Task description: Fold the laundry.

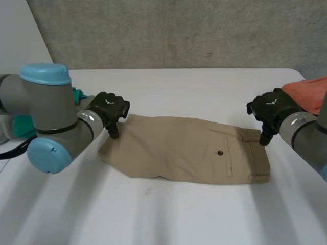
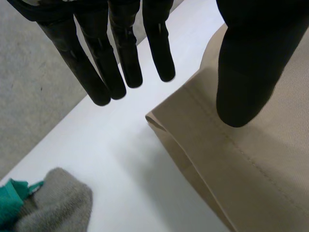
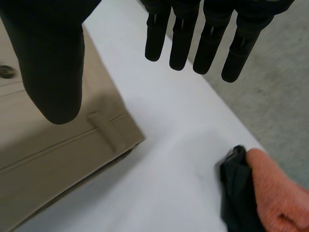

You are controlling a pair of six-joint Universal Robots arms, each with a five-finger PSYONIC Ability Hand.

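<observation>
Khaki shorts [image 1: 184, 148] lie flat across the middle of the white desk [image 1: 179, 219], with the waistband end toward the right arm and the hem end toward the left arm. A buttoned back pocket [image 1: 220, 152] faces up.

The left robot hand [image 1: 109, 108] is at the hem end, at the far corner. In the left wrist view its fingers [image 2: 116, 63] are straight and spread over bare desk just past that corner, and its thumb [image 2: 251, 67] is over the cloth near the stitched hem. It is open and holds nothing; contact can't be told.

The right robot hand [image 1: 271, 108] is at the waistband's far corner. In the right wrist view its fingers [image 3: 183, 38] are straight over bare desk and its thumb [image 3: 53, 67] is above the waistband by a belt loop [image 3: 101, 128]. It is also open with nothing gripped.

Green cloth [image 2: 12, 198] and grey cloth [image 2: 60, 203] sit on the desk near the left robot hand, apart from the shorts. Orange cloth [image 3: 277, 193] lies against a dark cloth [image 3: 234, 188] near the right robot hand.
</observation>
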